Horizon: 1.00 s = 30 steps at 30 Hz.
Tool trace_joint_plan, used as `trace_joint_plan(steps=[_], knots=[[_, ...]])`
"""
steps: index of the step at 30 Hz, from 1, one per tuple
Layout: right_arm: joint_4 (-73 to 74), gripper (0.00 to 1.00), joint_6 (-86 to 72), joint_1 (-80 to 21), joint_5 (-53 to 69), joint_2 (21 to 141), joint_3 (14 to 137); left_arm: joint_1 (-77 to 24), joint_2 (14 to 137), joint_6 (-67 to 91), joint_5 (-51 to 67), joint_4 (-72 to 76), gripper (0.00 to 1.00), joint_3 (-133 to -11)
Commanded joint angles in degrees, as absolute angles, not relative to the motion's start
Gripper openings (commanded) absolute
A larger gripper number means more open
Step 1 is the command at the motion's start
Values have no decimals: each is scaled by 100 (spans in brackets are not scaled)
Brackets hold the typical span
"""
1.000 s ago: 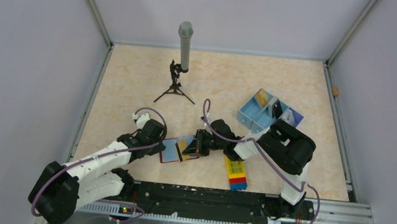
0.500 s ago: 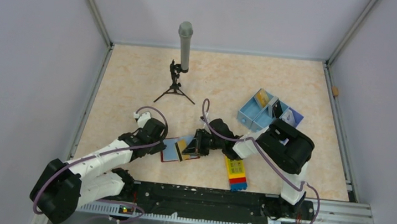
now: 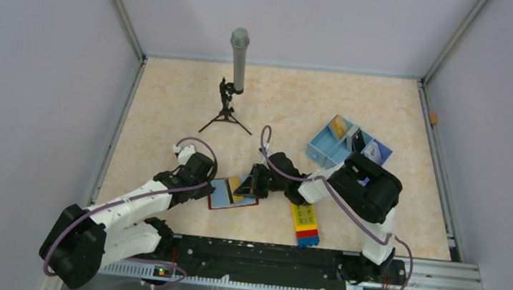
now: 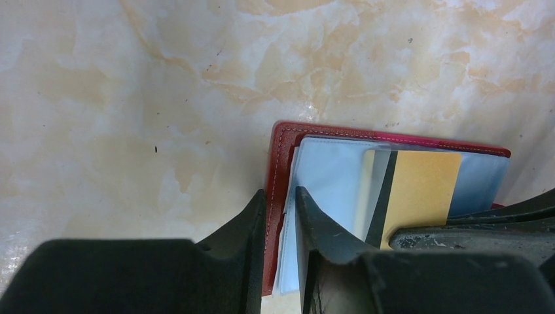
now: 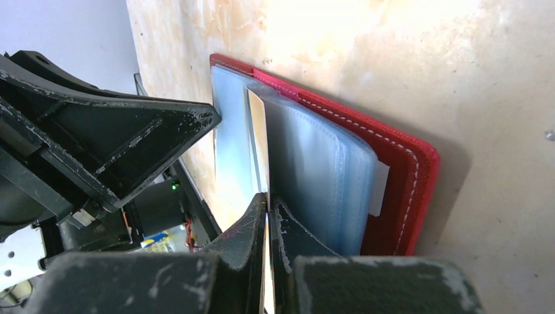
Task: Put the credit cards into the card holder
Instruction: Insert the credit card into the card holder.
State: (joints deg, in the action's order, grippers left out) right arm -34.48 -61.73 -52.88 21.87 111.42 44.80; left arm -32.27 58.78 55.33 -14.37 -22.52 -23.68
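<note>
While left fingers (image 4: 242,229) pinch the card holder (image 4: 281,150), right fingers (image 5: 242,235) clamping the gold card (image 4: 419,190) have edged forward.

Red card holder (image 4: 281,140), white-stitched, with pale blue pockets (image 4: 327,170); gold card (image 4: 419,190) bears a black stripe

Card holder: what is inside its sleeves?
A yellow-gold card with a dark stripe sits partly in a clear sleeve of the card holder, pinched by the right gripper. Other sleeves' contents are hidden.

White arm links (image 3: 134,203), black joints (image 3: 197,167), purple cables (image 3: 265,140), scuffed black pincer fingers (image 4: 317,229).
</note>
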Motion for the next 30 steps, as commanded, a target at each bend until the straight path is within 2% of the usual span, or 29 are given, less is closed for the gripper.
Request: trace_joint_plan(steps=[1,14,28,30], knots=[[-3369,0,-6272,-5424,1795,11510,4502,-3209,6018,5511,-1231,-2334,23,-2348],[-3113,1,-6388,-5677,1843,11502,4525,-3209,5975,5545,-1156,-2335,20,-2364],[-1320,46,-5131,-5711,731,10460,5072,-3207,5631,5487,-1347,-2634,27,-2449],[-1071,50,-4912,-5724,609,10345,5205,-3200,5598,5468,-1359,-2660,28,-2473]])
